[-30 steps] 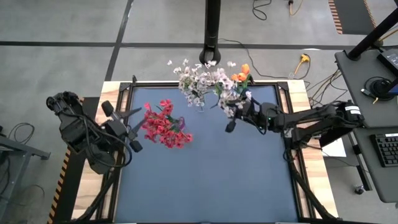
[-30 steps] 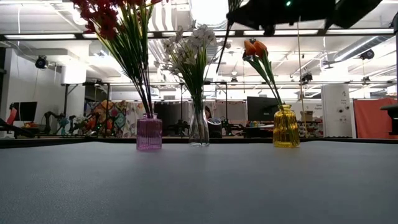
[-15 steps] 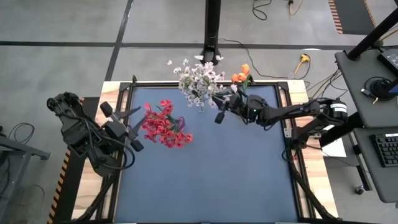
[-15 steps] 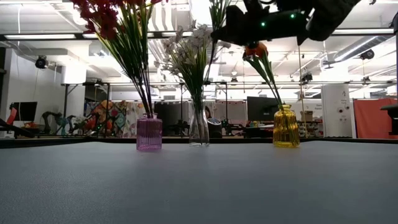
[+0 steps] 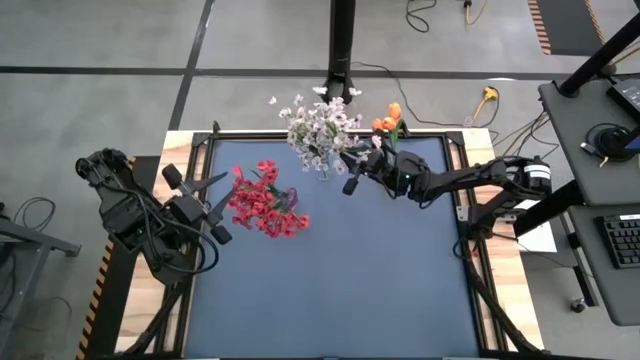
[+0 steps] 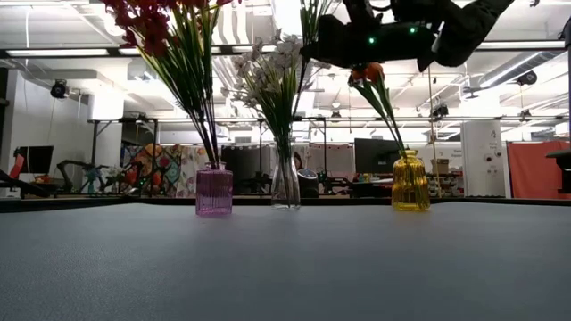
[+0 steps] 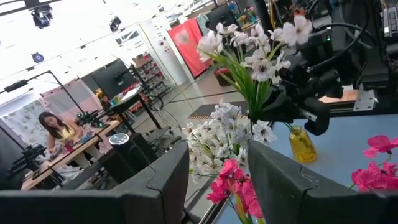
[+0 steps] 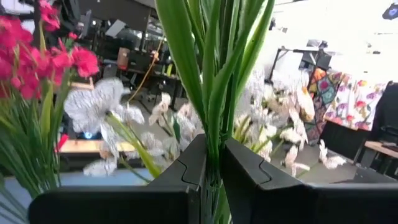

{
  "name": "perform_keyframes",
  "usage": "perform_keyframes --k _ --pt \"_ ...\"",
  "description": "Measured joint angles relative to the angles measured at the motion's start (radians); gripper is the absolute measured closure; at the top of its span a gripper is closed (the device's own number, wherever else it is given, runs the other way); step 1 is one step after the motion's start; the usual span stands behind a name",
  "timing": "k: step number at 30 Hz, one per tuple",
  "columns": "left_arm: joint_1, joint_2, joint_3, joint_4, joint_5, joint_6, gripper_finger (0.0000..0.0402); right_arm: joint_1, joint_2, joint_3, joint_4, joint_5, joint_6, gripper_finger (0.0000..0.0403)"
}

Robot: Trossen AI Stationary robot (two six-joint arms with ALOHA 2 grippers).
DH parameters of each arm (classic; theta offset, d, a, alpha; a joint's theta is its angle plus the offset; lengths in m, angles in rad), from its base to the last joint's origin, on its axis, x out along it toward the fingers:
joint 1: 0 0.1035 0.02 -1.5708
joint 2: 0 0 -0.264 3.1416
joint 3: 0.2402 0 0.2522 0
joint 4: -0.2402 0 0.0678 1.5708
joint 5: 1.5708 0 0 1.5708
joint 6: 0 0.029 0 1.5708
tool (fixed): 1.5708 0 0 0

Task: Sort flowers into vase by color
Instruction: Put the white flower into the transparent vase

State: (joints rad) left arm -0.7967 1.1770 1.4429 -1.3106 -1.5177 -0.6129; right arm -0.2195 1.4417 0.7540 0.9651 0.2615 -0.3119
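My right gripper [image 5: 352, 171] hangs above the table's far middle, shut on a white-blossomed spray [image 7: 251, 55] with green stems. It is close beside the white bunch [image 5: 318, 128] that stands in the clear vase [image 6: 285, 184]. Red sprays [image 5: 262, 200] stand with their stems in the pink vase [image 6: 214, 190]. Orange buds [image 5: 387, 121] stand in the yellow vase [image 6: 410, 181]. My left gripper [image 7: 217, 186] waits open at the table's left side, beside the red sprays and touching nothing. My right gripper pinches the white spray's green stems [image 8: 214, 134] between its two fingers, well below the blossoms. The fingers come about level from the table's right and lie across the stems. The spray is lifted clear and stands nearly upright, with its blossoms above the fingers.
The three vases stand in a row along the far part of the blue mat [image 5: 340, 290], pink to the left, clear in the middle, yellow to the right. The near half of the mat holds nothing. A black post [image 5: 342, 40] rises behind the far edge.
My right gripper has carried the white spray toward the table's left, away from the yellow vase and up to the clear vase's white bunch, and has dropped a little. It has stayed shut on the stems. The left arm has kept still.
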Motion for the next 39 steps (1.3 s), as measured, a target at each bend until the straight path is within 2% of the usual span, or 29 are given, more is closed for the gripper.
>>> perform_keyframes --k 11,28,39 --pt "0.0 0.0 0.0 0.0 0.001 -0.003 0.0254 -0.008 0.047 0.0 0.019 0.0 -0.003 0.0369" --pt "0.0 0.0 0.0 0.0 0.001 -0.003 0.0254 -0.023 0.051 0.0 0.039 0.0 0.002 0.0369" --pt "0.0 0.0 0.0 0.0 0.001 -0.003 0.0254 -0.032 0.051 0.0 0.039 0.0 0.063 0.0369"
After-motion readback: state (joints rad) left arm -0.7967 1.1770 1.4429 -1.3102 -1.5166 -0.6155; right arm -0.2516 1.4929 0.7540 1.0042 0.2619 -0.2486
